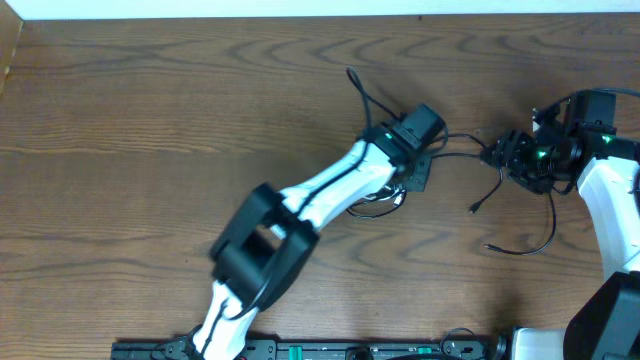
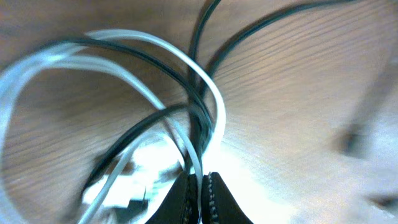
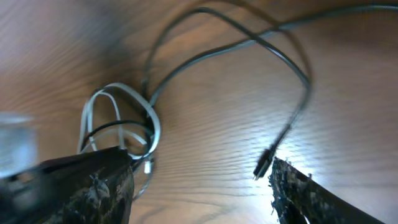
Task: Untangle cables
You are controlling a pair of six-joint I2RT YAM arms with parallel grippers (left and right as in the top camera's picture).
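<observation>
A white cable [image 3: 118, 102] loops among black cables [image 3: 249, 43] beyond the spread fingers [image 3: 93, 186].

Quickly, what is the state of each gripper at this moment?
Left gripper: closed, pinching the cables between its fingers.
Right gripper: open, holding nothing.

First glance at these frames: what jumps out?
The white cable looping through black cables fills the left wrist view, with the left gripper pinched shut on it at bottom centre. Overhead, that knot lies right of the table's centre. The right gripper stands open near a loose plug.
</observation>
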